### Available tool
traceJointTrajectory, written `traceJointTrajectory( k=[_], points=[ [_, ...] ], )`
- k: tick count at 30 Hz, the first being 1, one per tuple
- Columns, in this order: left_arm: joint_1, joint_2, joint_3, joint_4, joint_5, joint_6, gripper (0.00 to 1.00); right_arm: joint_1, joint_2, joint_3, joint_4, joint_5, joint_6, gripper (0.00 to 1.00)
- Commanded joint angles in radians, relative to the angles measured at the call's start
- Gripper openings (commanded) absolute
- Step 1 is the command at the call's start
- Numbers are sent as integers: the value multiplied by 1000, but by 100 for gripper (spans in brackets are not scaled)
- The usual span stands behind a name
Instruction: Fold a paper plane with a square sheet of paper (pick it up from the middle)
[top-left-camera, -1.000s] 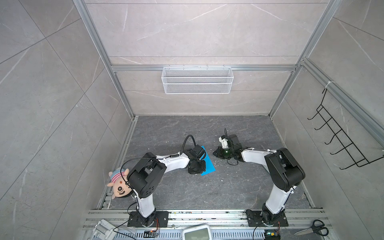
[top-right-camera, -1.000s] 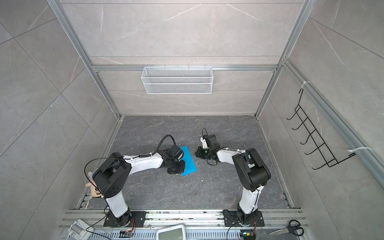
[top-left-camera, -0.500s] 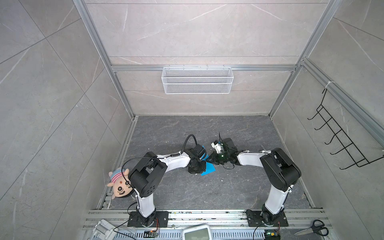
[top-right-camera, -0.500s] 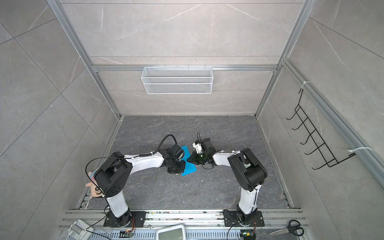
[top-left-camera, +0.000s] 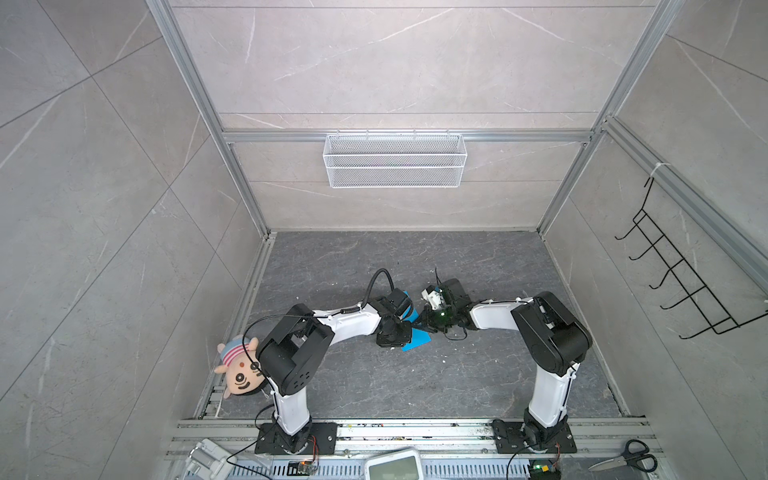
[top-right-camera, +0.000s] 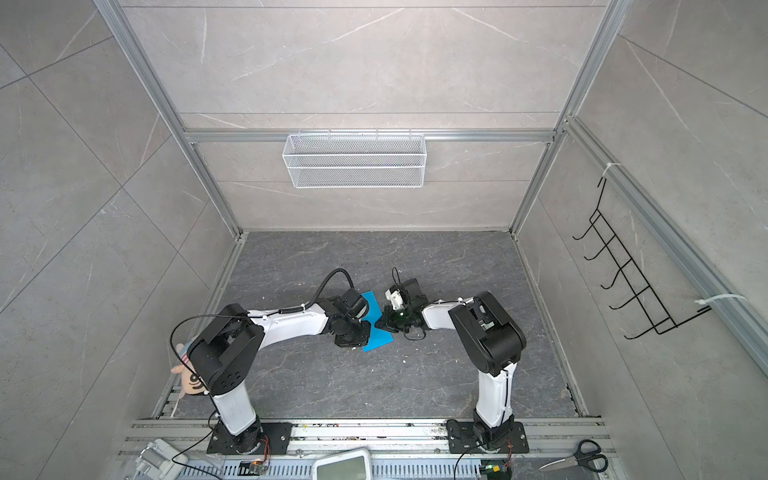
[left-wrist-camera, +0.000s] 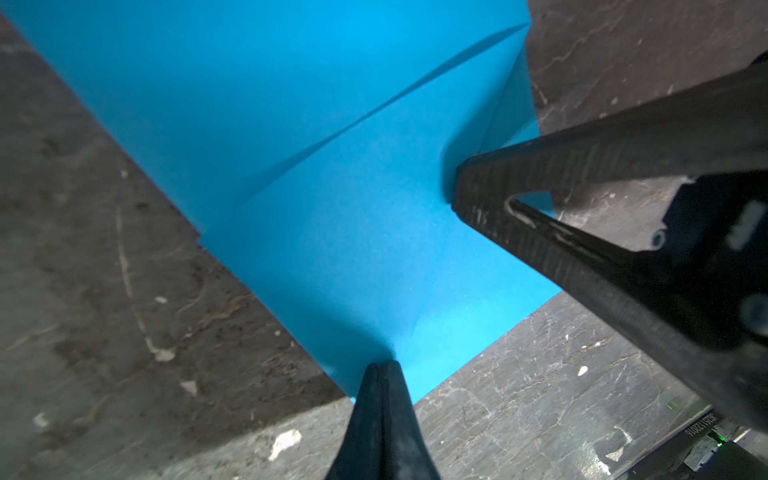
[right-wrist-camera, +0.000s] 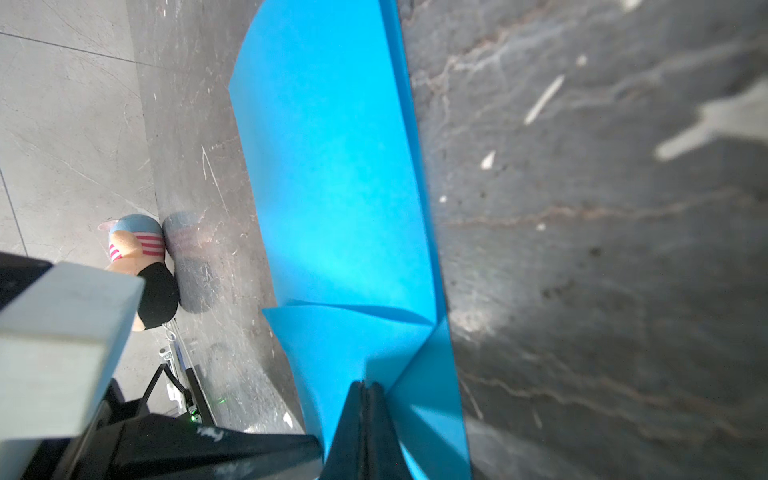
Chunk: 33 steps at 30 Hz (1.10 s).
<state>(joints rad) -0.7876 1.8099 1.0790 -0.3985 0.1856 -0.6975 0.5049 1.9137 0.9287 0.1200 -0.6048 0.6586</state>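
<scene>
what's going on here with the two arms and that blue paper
Two robot arms are folding a blue square sheet of paper on the dark table. The left gripper, shut, presses near one edge; the right gripper, also shut, presses on a flap already folded diagonally. No plane shape yet.

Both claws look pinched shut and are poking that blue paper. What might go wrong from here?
1. The right gripper rests its shut tips on a folded flap of the square sheet of paper. The flap stands slightly lifted, so it may spring open once released.
2. The left gripper, also shut, pins the sheet only near one corner, so a sideways push might slide it on the table and skew the fold.
</scene>
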Motion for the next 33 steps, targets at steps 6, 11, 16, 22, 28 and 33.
traceJointTrajectory(
  k=[6,11,16,22,28,33],
  points=[
    [1,5,106,16,-15,-29,4,4,40,7,-67,81,3,5],
    [1,63,151,-10,-18,-29,4,3,50,6,-68,81,10,5],
    [1,96,171,-55,-6,-25,6,2,56,6,-69,82,18,5],
    [-1,103,152,-105,-34,-36,7,3,64,9,-77,84,24,5],
    [-2,101,118,-120,-49,-58,8,3,66,12,-95,100,18,5],
    [-4,100,100,-131,-44,-71,8,3,68,15,-113,114,15,5]
  ],
)
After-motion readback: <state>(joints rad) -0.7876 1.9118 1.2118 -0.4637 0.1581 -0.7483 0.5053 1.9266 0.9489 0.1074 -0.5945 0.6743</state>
